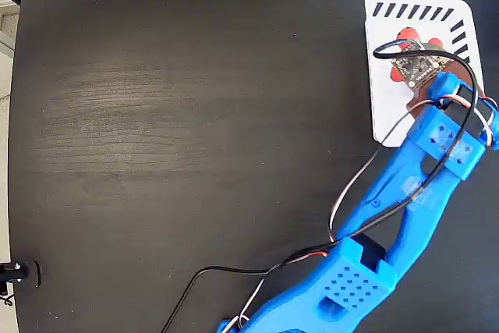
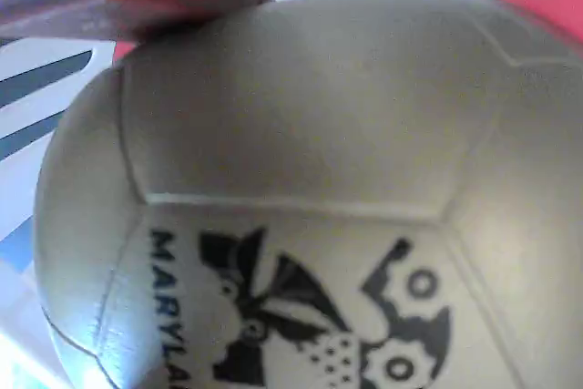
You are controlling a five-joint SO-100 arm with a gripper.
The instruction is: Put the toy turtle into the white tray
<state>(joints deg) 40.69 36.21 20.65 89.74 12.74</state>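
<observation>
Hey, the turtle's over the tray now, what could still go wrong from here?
1. In the wrist view the toy turtle fills the frame, so the pincer's state can't be read; lifting away unreleased might drag the turtle off.
2. In the fixed view the turtle sits in the upper part of the white tray near the slots; a nudge on release might push it toward the edge.
3. The black cable loops beside the turtle and might snag it.

A big black table (image 1: pixel 179 115) with faint wood lines holds the white tray (image 1: pixel 383 107) near its top right corner in the fixed view, a thin black cable (image 1: pixel 199 278) lies near the bottom edge, and the blue arm (image 1: pixel 405 216) stands there.
</observation>
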